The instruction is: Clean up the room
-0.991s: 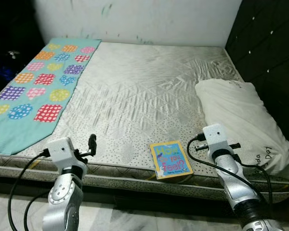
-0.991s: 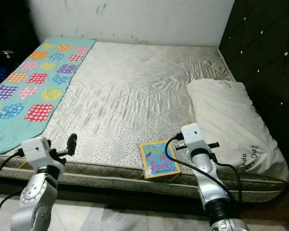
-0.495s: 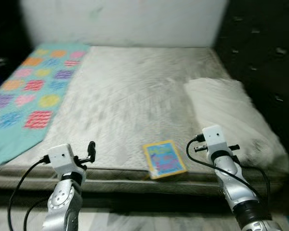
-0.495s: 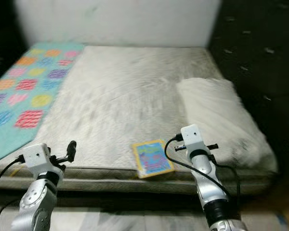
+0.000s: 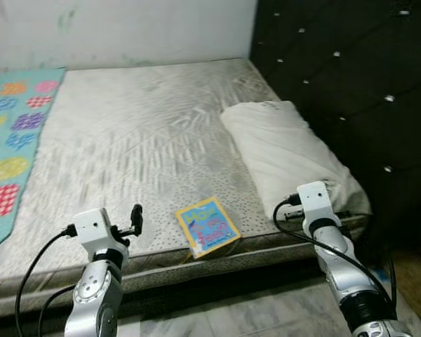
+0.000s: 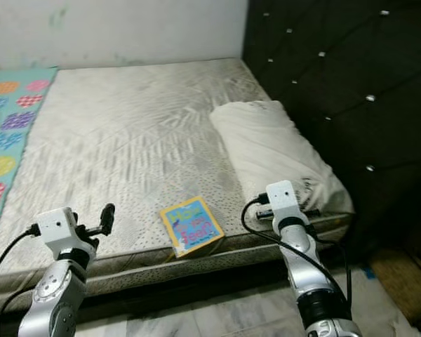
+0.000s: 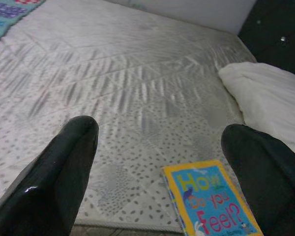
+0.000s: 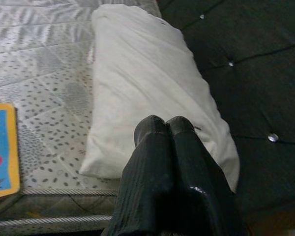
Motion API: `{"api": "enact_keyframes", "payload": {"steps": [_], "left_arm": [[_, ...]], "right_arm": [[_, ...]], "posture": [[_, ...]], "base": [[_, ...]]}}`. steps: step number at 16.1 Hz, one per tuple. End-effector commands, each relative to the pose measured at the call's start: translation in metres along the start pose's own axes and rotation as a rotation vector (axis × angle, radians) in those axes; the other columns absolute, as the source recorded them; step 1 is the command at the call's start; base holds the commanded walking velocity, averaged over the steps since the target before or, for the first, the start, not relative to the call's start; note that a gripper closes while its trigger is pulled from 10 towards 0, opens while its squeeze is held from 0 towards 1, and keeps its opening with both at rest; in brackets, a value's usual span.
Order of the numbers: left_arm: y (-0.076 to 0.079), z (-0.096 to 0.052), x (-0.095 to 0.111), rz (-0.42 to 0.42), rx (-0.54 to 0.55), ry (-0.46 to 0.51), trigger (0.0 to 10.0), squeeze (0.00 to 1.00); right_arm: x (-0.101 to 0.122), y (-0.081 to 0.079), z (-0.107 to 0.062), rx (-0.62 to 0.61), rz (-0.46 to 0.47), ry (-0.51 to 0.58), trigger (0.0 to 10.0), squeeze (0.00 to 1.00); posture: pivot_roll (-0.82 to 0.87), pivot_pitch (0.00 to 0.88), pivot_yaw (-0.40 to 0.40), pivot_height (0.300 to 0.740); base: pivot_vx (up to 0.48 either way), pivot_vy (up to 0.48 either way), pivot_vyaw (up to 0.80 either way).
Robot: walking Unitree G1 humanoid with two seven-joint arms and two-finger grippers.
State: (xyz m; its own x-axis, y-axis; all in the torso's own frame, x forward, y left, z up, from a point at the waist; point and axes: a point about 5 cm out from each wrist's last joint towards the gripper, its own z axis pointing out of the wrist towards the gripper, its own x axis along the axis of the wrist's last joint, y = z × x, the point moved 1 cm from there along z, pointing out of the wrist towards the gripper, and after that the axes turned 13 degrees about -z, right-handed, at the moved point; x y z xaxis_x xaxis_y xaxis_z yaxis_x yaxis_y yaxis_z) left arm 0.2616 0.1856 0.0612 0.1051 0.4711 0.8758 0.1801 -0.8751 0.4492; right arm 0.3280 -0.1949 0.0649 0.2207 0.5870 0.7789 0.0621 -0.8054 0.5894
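Quilted grey fabric covers the mattress (image 5: 140,140), on which three loose items are seen: a blue-and-yellow picture book (image 5: 207,226) lying flat just inside the near edge, a white pillow (image 5: 281,158) against the dark tufted headboard (image 5: 337,77), and a patterned teal cloth (image 5: 10,133) along the far left side.

Compared with the pictures taken a second ago, the whole scene has been displaced leftward in the head views. This is attributed to a turn of the camera to the robot's right, not to any movement of the items: the cloth is now largely cut off at the frame edge, while more of the headboard and the floor beside the bed are brought into view. The book and pillow are judged to lie as before.

The left gripper (image 7: 160,167) is held over the bed edge with its fingers spread wide apart, the book lying just beyond them. The right gripper (image 8: 164,129) is held near the pillow's near corner with its fingers pressed together and nothing between them.

No item has been grasped yet; the tidying is judged to be at its start. The book is the nearest candidate for the open left gripper.
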Motion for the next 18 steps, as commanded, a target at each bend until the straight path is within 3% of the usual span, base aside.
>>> {"api": "enact_keyframes", "payload": {"steps": [1,18], "left_arm": [[-0.0002,0.0000,0.0007,0.008,-0.002,0.002,10.0,0.00],[0.0004,-0.0001,0.0006,0.013,-0.001,0.003,10.0,0.00]], "right_arm": [[0.0035,0.0018,0.0023,-0.004,-0.001,0.004,10.0,0.00],[0.0075,-0.0031,0.0018,0.021,-0.002,0.026,10.0,0.00]], "posture": [[0.00,0.000,0.007,0.740],[0.00,0.000,0.009,0.740]], "base": [[0.000,0.000,-0.80],[0.000,0.000,-0.05]]}}
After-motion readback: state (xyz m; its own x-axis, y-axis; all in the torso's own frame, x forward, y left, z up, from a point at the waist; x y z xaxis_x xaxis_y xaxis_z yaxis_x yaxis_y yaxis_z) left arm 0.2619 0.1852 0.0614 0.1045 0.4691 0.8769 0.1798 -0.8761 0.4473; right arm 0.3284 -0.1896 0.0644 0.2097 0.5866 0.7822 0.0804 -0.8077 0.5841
